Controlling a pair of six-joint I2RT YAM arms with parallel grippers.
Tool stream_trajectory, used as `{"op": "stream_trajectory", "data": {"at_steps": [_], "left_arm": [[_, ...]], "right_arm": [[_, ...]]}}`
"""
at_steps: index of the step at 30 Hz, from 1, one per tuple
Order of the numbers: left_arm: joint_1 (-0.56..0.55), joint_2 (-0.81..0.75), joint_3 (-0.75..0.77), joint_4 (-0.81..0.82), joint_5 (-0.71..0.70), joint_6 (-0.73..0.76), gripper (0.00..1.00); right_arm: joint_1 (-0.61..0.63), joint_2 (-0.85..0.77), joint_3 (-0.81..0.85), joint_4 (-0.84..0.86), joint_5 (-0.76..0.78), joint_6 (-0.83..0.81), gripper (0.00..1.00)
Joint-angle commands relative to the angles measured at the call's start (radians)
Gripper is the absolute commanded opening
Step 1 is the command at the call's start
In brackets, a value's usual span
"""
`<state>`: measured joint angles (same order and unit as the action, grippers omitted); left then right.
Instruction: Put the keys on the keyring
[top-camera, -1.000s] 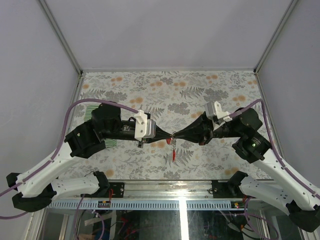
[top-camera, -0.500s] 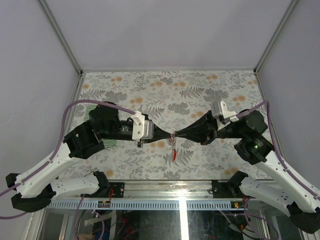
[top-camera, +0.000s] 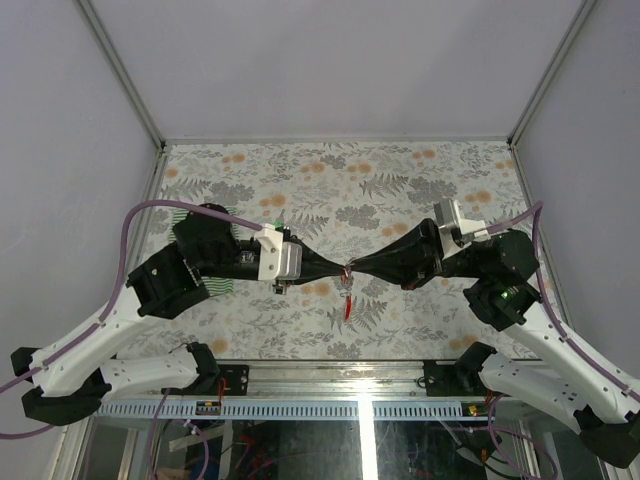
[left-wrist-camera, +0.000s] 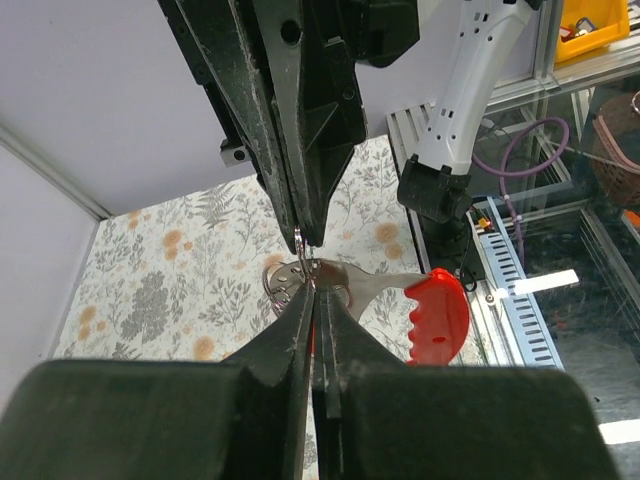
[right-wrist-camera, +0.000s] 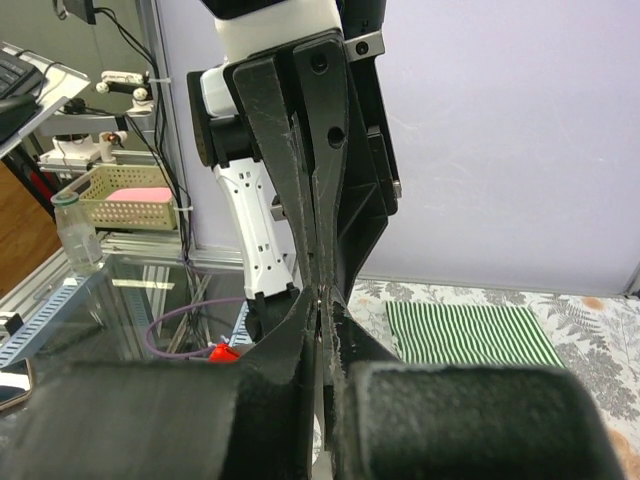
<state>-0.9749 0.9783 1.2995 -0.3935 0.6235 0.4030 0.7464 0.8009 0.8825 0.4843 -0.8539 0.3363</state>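
Mid-frame from above, left claw (top-camera: 340, 268) and right claw (top-camera: 353, 267) meet tip to tip, both pinched shut on the keyring (left-wrist-camera: 283, 281); the red-tagged key (top-camera: 347, 306) dangles just beneath them (long axis pointing down-frame)

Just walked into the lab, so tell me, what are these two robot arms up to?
The left gripper and right gripper meet tip to tip above the floral-patterned table, both shut on a small silvery metal keyring. A silver key with a red plastic head hangs from it.
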Motion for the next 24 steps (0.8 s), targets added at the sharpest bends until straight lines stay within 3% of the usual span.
{"op": "stream_trajectory", "data": {"at_steps": [1,15,24], "left_arm": [[0.000,-0.013,-0.041,0.048,0.029,-0.028,0.00],[0.000,-0.029,-0.123,0.231,0.077,-0.115,0.01],[0.002,-0.062,-0.201,0.417,0.077,-0.212,0.13]], "right_arm": [[0.008,-0.017,0.010,0.254,0.035,0.084,0.00],[0.010,-0.008,-0.063,0.504,0.141,0.220,0.00],[0.008,-0.007,-0.080,0.549,0.161,0.232,0.00]]}}
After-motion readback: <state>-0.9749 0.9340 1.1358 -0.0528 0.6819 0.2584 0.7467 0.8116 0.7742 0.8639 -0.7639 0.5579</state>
